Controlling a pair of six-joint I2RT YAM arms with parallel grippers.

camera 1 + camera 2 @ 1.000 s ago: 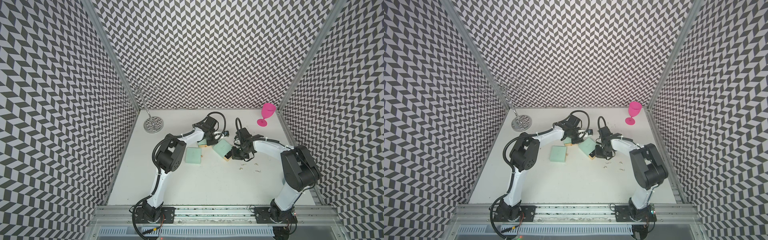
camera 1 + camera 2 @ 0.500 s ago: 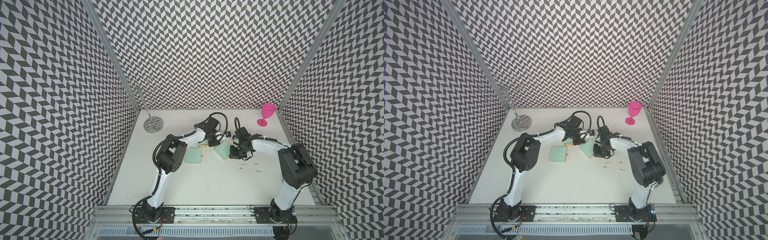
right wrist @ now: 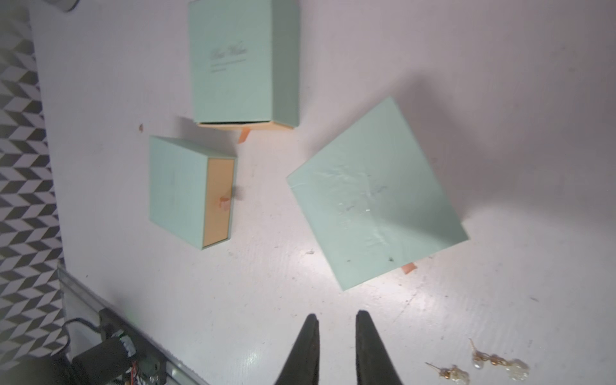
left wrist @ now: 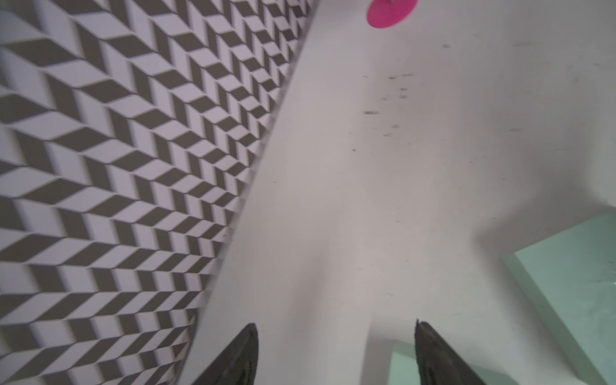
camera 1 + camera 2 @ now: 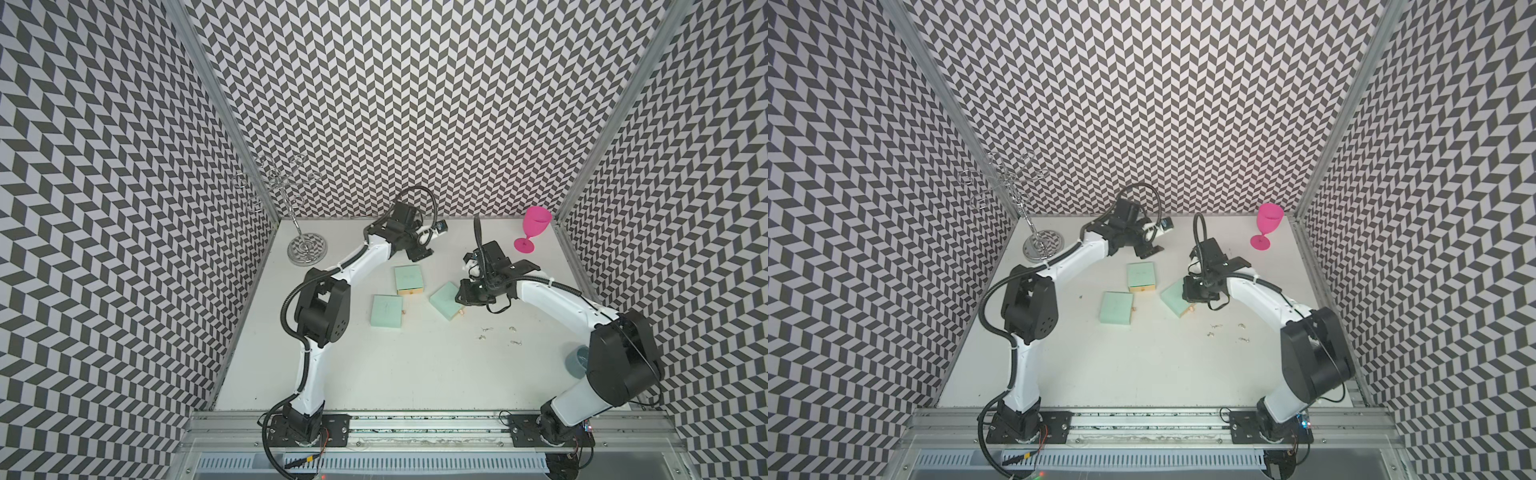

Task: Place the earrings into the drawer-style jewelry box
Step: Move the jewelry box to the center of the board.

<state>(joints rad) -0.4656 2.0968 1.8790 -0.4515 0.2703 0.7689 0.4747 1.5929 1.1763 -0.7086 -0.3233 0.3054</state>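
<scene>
Three mint-green drawer-style jewelry boxes lie mid-table: one (image 5: pixel 409 279) with its peach drawer a little out, one (image 5: pixel 387 311) in front of it, and a turned one (image 5: pixel 446 300) to the right. The right wrist view shows all three (image 3: pixel 243 63) (image 3: pixel 190 193) (image 3: pixel 376 193). Several tiny earrings (image 5: pixel 486 330) (image 3: pixel 450 371) lie loose on the table right of the turned box. My left gripper (image 5: pixel 419 253) (image 4: pixel 335 328) hangs wide open behind the boxes, holding nothing. Above the turned box's right edge, my right gripper (image 5: pixel 463 297) (image 3: pixel 336 320) stands narrowly open and empty.
A chrome wire stand (image 5: pixel 305 249) stands at the back left corner. At the back right is a pink goblet (image 5: pixel 534 226). A grey-blue cup (image 5: pixel 577 361) sits half hidden behind the right arm's shoulder. Patterned walls close in three sides.
My left gripper has opened wide and drawn back toward the rear wall, away from the boxes. My right gripper has parted slightly and lifted off the turned box.
</scene>
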